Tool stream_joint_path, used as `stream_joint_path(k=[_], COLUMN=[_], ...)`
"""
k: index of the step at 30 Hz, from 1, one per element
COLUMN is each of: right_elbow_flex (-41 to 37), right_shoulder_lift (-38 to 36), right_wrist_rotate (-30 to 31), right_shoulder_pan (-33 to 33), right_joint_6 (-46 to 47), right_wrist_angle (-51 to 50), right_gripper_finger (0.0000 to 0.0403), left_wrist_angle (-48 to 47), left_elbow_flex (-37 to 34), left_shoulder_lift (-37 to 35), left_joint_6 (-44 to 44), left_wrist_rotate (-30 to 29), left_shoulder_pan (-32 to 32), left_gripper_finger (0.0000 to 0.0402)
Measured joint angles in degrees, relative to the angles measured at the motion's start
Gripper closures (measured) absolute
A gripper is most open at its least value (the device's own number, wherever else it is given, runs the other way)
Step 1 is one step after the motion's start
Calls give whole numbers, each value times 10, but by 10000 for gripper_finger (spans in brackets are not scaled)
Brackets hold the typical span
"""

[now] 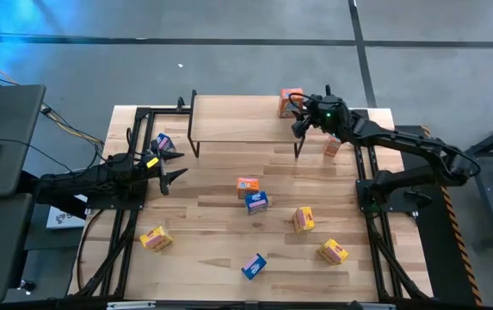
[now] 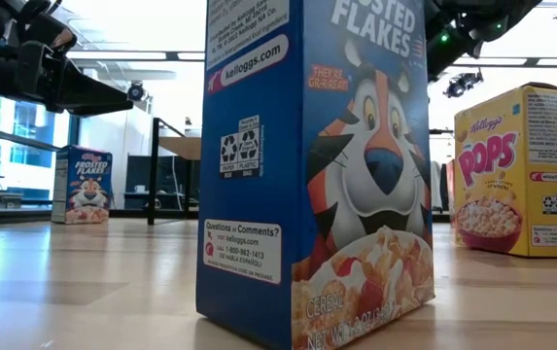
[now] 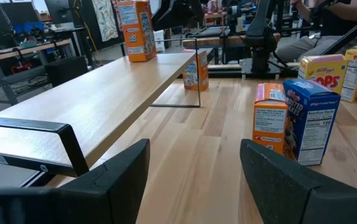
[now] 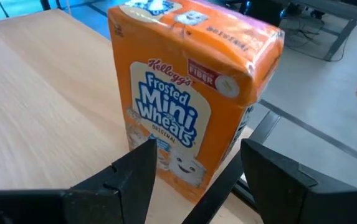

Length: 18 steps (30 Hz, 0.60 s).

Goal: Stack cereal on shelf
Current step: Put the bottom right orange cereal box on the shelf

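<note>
Count from your high view: nine cereal boxes in all, three orange, three blue, three yellow.

Orange: one orange box (image 1: pixel 291 102) stands upright on the shelf (image 1: pixel 237 119) at its right end; a second orange box (image 1: pixel 332 146) is on the table (image 1: pixel 220 250) just off the shelf's right legs; a third orange box (image 1: pixel 247 186) sits mid-table, touching or nearly touching a blue box (image 1: pixel 257 202).

Blue: besides that one, a blue box (image 1: pixel 164 143) lies near the shelf's left legs, and another blue box (image 1: pixel 254 266) is toward the front edge.

Yellow: one yellow box (image 1: pixel 156 238) at front left, one yellow box (image 1: pixel 304 219) right of centre, one yellow box (image 1: pixel 333 251) at front right.

So you have one box on the shelf and eight on the table.

Right gripper (image 1: pixel 302 125): at the shelf's right end, beside the orange box. Your right wrist view shows the fingers (image 4: pixel 134 171) spread wide with the Frosted Mini-Wheats box (image 4: pixel 190 99) standing ahead of them and slightly between; no contact is visible. Released, holding nothing.

Left gripper (image 1: pixel 170 168): over the table at the left, in front of the shelf's left end, near the blue box. Fingers (image 3: pixel 119 171) spread apart, empty.
</note>
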Motion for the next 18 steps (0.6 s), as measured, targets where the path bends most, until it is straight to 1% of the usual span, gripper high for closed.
stream_joint_path(k=[7,12,18], right_elbow_flex=[0,0,0], right_shoulder_lift=[22,24,-7], right_wrist_rotate=[-2,19,46], right_shoulder_pan=[6,20,41], right_joint_6=[15,27,47], right_wrist_angle=[21,28,-10], right_gripper_finger=[179,179,179], left_wrist_angle=[0,0,0], left_elbow_flex=[0,0,0], left_shoulder_lift=[0,0,0], left_joint_6=[0,0,0], left_wrist_rotate=[0,0,0], left_shoulder_pan=[0,0,0], left_gripper_finger=[161,161,161])
